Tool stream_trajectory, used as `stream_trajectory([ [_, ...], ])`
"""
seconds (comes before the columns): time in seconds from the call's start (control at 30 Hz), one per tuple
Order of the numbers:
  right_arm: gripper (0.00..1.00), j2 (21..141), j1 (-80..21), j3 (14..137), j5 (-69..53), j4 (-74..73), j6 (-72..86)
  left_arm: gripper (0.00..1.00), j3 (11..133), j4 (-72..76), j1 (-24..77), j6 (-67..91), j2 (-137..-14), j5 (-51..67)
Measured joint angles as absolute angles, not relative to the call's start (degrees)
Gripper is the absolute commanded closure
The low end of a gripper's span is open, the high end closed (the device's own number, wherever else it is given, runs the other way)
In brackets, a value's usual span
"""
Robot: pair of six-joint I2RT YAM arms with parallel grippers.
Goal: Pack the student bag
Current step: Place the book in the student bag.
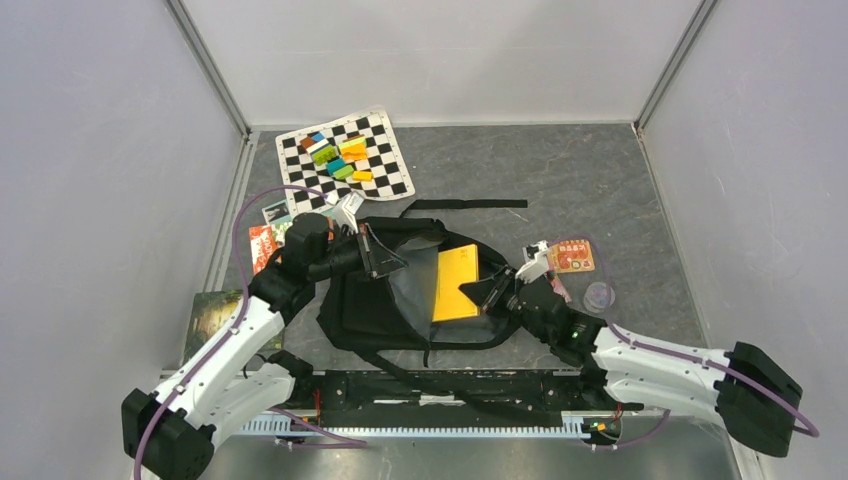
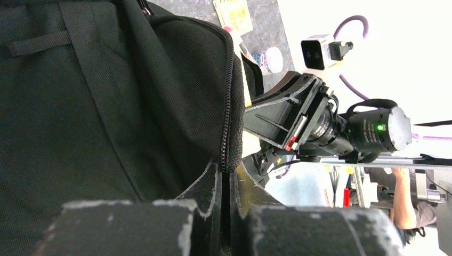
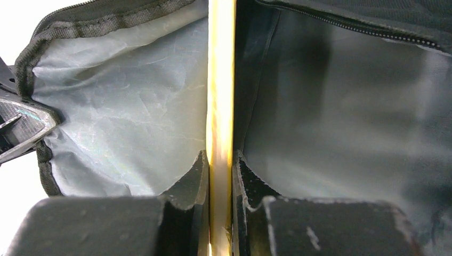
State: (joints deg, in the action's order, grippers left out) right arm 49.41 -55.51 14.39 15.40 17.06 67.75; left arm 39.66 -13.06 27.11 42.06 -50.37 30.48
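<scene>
One student bag (image 1: 365,310) lies at the middle of the table (image 1: 600,190) between the two arms, mouth open, grey lining showing. Contents: one yellow book (image 1: 456,282), partly inside.

Left gripper (image 1: 375,255): jaws closed on the bag's zippered rim.

Right gripper (image 1: 497,292): jaws clamped on the book.

One checkered mat (image 1: 395,178) lies behind the bag, carrying coloured blocks (image 1: 340,155); count unclear.

Grey table (image 1: 600,185): bag (image 1: 355,305), chequered mat (image 1: 392,176) (cards (image 1: 572,256) nearby)

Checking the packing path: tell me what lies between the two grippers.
In the top view, the open bag: its grey lining and the yellow book, clamped by the right gripper. The left gripper pinches the bag's rim.
</scene>
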Motion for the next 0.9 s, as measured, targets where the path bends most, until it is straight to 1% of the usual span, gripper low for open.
stream_trajectory([
  [0.1, 0.82, 53.4, -57.6, 16.5, 18.4, 18.1, 67.3, 0.98, 39.7, -13.4, 27.1, 41.6, -50.3, 28.8],
  [0.2, 0.73, 56.5, -58.9, 18.0, 20.4, 18.8, 66.9, 0.98, 39.6, -14.7, 27.1, 40.5, -50.1, 25.2],
  [0.23, 0.68, 57.3, -59.2, 18.3, 21.0, 18.7, 66.7, 0.98, 39.5, -15.2, 27.1, 40.2, -50.1, 23.8],
  [0.37, 0.56, 60.5, -61.6, 18.7, 24.5, 16.0, 65.0, 0.98, 38.7, -19.1, 27.1, 39.4, -50.1, 17.6],
  [0.5, 0.4, 62.3, -63.4, 18.8, 27.3, 11.0, 63.1, 0.98, 37.7, -24.0, 27.1, 38.6, -50.0, 10.6],
  [0.57, 0.3, 63.0, -64.1, 18.9, 28.3, 8.2, 61.5, 0.98, 37.0, -25.1, 27.1, 38.1, -49.9, 8.6],
  [0.6, 0.27, 63.3, -64.2, 19.1, 28.9, 7.0, 60.8, 0.98, 36.6, -25.6, 27.1, 37.8, -50.0, 7.7],
  [0.67, 0.24, 63.9, -64.5, 19.9, 30.0, 4.8, 59.2, 0.98, 36.0, -26.5, 27.1, 37.3, -50.5, 6.5],
  [0.73, 0.24, 64.4, -64.7, 21.2, 31.2, 3.5, 57.5, 0.98, 35.8, -27.0, 27.1, 36.8, -51.5, 5.5],
  [0.83, 0.28, 64.6, -64.7, 21.8, 32.4, 3.0, 55.3, 0.98, 35.5, -27.4, 27.1, 35.9, -52.6, 4.4],
  [0.9, 0.32, 64.7, -64.7, 21.8, 32.6, 3.0, 53.9, 0.98, 35.4, -27.4, 27.1, 35.5, -53.2, 3.9],
])
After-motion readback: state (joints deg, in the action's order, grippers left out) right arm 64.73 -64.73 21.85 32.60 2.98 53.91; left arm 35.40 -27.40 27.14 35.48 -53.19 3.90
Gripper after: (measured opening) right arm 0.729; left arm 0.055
